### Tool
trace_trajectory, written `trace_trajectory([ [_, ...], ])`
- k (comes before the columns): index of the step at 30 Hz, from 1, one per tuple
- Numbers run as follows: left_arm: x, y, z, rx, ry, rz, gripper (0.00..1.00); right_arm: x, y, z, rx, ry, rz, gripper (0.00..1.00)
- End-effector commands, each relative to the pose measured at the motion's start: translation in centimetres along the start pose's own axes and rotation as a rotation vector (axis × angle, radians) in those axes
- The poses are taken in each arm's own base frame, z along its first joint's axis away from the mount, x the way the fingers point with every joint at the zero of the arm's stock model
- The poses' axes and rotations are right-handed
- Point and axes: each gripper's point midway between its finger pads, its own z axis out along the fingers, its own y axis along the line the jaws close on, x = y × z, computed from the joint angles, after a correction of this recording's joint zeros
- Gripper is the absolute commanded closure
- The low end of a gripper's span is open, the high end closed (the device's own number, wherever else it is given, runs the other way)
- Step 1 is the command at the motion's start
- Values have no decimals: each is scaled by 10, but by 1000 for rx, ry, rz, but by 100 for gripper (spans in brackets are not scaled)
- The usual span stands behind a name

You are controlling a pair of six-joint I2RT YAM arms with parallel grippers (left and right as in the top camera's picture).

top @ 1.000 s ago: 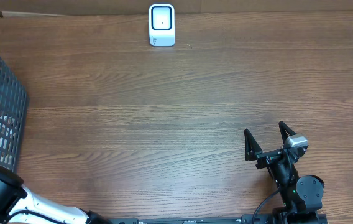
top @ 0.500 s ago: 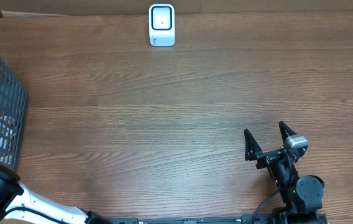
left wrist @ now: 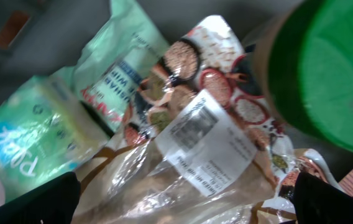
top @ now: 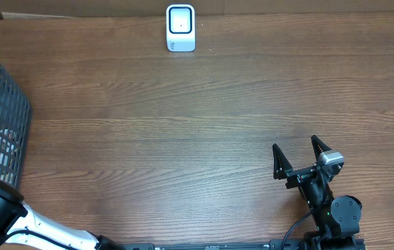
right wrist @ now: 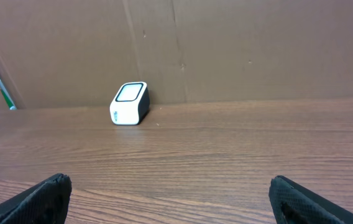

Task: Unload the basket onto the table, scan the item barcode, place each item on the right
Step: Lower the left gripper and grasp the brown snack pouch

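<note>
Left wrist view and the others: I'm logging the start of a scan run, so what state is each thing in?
Basket: at the table's left edge, holding packaged goods.
Snack bag: lying in the basket, white label facing up.
Left gripper: open, empty, over the snack bag.
Right gripper: open, empty, by the table's near edge.
Scanner: upright at the table's far edge, nothing before it.

We see a bare wood-grain surface (top: 183, 139); a grey mesh basket (top: 16, 111) stands at its left edge; brown cardboard (right wrist: 257, 43) rises behind it.
</note>
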Motion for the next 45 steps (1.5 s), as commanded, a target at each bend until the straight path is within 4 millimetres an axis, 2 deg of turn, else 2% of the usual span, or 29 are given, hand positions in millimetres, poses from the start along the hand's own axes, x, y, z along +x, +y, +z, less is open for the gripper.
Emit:
trace_trajectory([
  [1, -1, -14, 6, 31, 1, 89, 0, 2, 1, 0, -5, -3, 3, 0],
  [6, 3, -18, 13, 40, 26, 98, 0, 2, 1, 0, -5, -3, 3, 0],
  [15, 18, -12, 44, 27, 108, 91, 0, 2, 1, 0, -5, -3, 3, 0],
  [23, 32, -17, 74, 70, 173, 79, 0, 2, 1, 0, -5, -3, 3, 0],
  [26, 34, -18, 77, 72, 184, 77, 11, 2, 1, 0, -5, -3, 3, 0],
  [32, 33, -20, 76, 71, 181, 68, 56, 2, 1, 0, -5, -3, 3, 0],
  [33, 33, -20, 76, 71, 180, 69, 60, 2, 1, 0, -5, -3, 3, 0],
  [34, 32, -20, 76, 71, 179, 70, 64, 2, 1, 0, -5, -3, 3, 0],
  [39, 27, -22, 67, 72, 180, 75, 68, 2, 1, 0, -5, -3, 3, 0],
  [45, 15, -30, 44, 75, 178, 80, 78, 2, 1, 0, -5, -3, 3, 0],
])
